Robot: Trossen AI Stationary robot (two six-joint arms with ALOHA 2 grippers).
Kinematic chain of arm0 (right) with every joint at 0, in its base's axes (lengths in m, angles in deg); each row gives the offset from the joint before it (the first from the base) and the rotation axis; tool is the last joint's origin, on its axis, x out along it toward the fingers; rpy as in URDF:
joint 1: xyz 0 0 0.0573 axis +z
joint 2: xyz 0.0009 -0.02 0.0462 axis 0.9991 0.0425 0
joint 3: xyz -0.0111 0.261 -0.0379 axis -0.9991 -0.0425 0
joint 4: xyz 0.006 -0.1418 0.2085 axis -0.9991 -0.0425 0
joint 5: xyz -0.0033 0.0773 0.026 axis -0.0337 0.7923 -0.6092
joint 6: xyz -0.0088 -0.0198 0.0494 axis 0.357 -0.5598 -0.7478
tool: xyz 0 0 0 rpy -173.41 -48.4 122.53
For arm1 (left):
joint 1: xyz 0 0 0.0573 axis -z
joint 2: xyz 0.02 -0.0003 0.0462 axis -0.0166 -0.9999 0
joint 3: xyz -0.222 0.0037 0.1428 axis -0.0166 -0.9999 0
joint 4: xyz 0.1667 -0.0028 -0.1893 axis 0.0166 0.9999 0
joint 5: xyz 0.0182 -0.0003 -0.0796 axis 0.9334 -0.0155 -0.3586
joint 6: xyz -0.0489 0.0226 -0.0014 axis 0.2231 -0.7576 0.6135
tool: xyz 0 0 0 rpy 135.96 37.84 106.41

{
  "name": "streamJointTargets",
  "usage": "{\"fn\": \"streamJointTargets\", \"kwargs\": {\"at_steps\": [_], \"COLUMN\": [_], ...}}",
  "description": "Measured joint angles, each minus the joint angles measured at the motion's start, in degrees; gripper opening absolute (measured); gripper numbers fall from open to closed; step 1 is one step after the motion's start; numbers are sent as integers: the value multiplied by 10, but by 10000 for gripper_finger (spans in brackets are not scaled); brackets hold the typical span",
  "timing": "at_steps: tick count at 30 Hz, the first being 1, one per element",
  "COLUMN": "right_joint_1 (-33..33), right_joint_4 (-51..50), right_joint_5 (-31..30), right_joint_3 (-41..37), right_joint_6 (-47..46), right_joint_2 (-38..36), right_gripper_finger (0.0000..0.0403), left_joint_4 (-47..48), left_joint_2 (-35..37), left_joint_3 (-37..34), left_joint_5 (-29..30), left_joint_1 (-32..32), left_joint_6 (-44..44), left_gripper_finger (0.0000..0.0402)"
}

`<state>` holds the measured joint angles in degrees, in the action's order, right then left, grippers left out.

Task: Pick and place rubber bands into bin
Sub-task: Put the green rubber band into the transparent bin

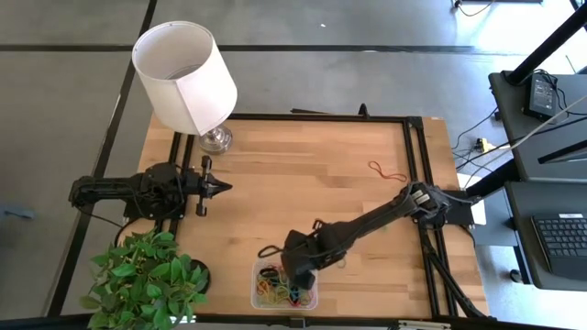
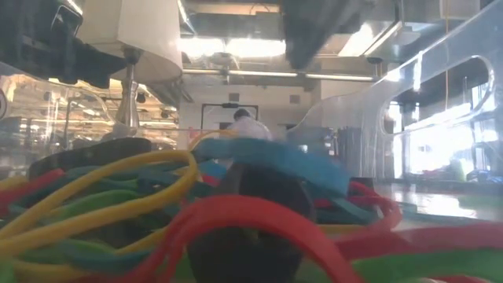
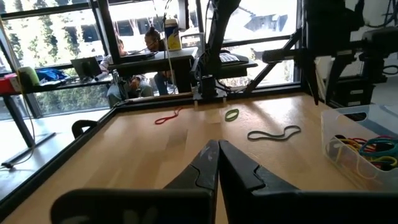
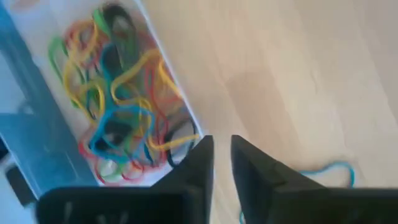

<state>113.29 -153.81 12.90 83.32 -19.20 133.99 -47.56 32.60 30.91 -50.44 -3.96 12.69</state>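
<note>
Hovering at the bin's (image 4: 37, 124) rim, the right pincer (image 4: 221, 155) stands slightly parted, grasping nothing. A snagged rubber band (image 4: 134, 81) could drag out.

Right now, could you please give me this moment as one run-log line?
right tool: over bin rim, empty | left tool: shut, parked by lamp | red band: on table
</note>
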Motion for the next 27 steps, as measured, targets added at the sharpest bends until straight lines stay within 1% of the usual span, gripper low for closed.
{"fn": "streamJointTargets", "kwargs": {"at_steps": [5,8,11,14,17,19,23,27], "right_joint_1": [-6,-8,-26,-42,-53,-60,-76,-94], "right_joint_4": [29,41,47,83,130,189,324,393], "right_joint_5": [-28,-39,-42,-50,-45,-39,-22,-11], "right_joint_3": [-2,-8,-22,-62,-143,-216,-379,-539], "right_joint_6": [14,36,77,112,132,142,163,168], "right_joint_2": [2,1,-5,-26,-64,-106,-200,-317], "right_gripper_finger": [11,8,4,4,3,2,3,4], "left_joint_4": [0,0,0,0,0,0,0,0], "left_joint_2": [0,0,0,0,0,0,0,0], "left_joint_3": [0,0,0,0,0,0,0,0], "left_joint_5": [0,0,0,0,0,0,0,1], "left_joint_1": [0,0,0,0,0,0,0,0], "left_joint_6": [0,0,0,0,0,0,0,0], "left_gripper_finger": [7,6,8,8,6,6,8,7]}}
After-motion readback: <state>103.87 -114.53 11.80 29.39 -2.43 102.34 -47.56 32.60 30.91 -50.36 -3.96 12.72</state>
